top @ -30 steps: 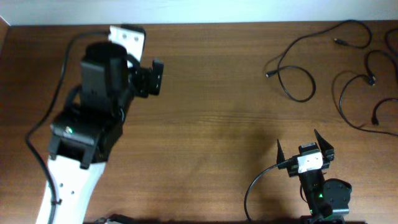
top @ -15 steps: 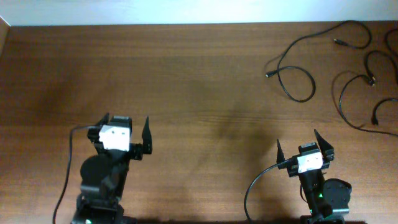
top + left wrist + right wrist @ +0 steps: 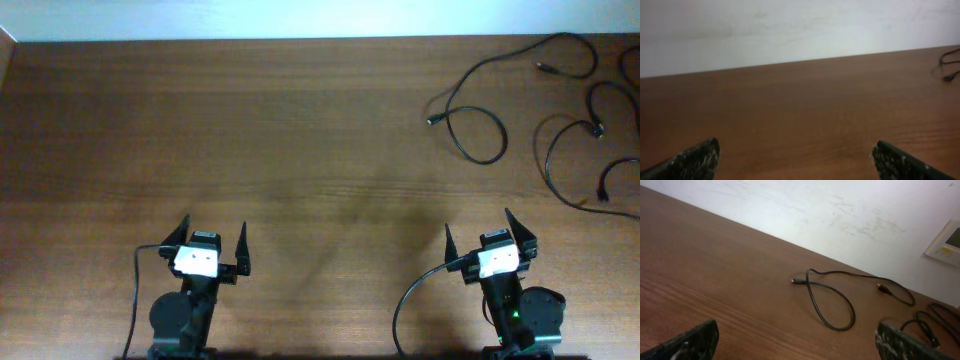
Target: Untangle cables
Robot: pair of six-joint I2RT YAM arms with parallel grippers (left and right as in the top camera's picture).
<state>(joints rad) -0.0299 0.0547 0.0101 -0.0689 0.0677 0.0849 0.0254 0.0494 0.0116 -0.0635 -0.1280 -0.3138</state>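
Toward the far right corner of the table (image 3: 300, 120) lie the cables (image 3: 548, 155), several thin black cords with small plugs, spread flat on the brown wood. One looped cord (image 3: 484, 161) sits a little nearer the middle; it crosses itself once and lies apart from the rest. The other cords curl close to the right edge and run partly out of the overhead view, so whether any of them overlap cannot be told. Judging by this spread, the untangling looks mostly or wholly done: no knotted bundle shows anywhere, and what may be left is only that single crossing and whatever is hidden past the right edge. No box, tray or other container appears in any view, so nothing is held in one. Well apart from the cords, along the near edge, both arms sit low. The left gripper (image 3: 214, 235), near the near left corner, has its fingers (image 3: 695, 160) spread wide and grasping nothing. The right gripper (image 3: 483, 232), near the near right corner, is likewise released, with the looped cord (image 3: 853, 314) lying ahead of it below a pale wall (image 3: 840, 210).
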